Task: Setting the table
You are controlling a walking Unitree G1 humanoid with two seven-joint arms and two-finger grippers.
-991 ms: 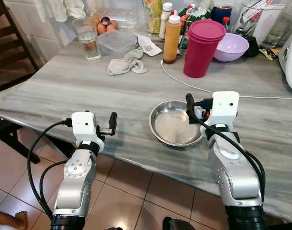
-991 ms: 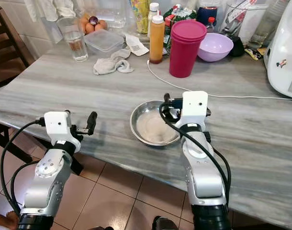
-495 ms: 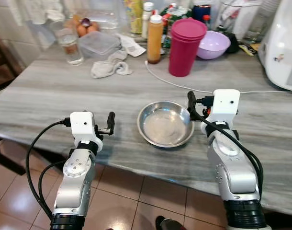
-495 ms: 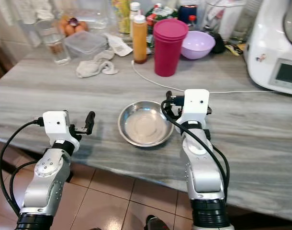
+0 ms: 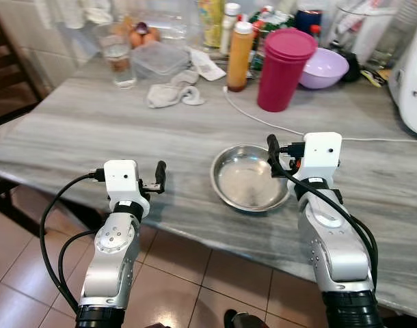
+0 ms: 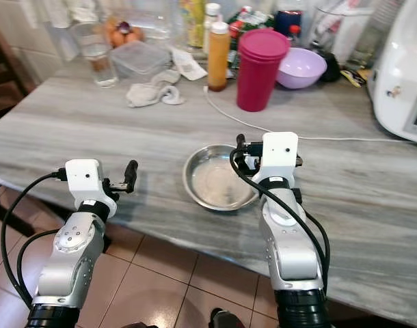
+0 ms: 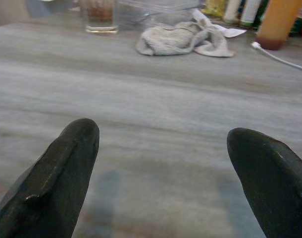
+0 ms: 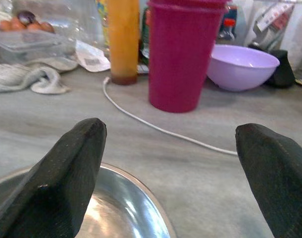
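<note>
Right wrist view, low frame: my right gripper (image 8: 168,173) fingers spread wide, steel bowl (image 5: 249,179) rim just under and left of them, centre frame near table (image 5: 92,130) edge. Left gripper (image 7: 161,173) also spread, farther off. Red tumbler (image 5: 285,68) well beyond

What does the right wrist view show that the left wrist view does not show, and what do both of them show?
In the right wrist view: the steel bowl just below the open right gripper, the magenta tumbler, the lilac bowl and some eggs.

In the left wrist view: the open left gripper above bare table, and a drinking glass at the far side.

In both: the grey cloth, the orange bottle, the white cable and the clear plastic container.
</note>
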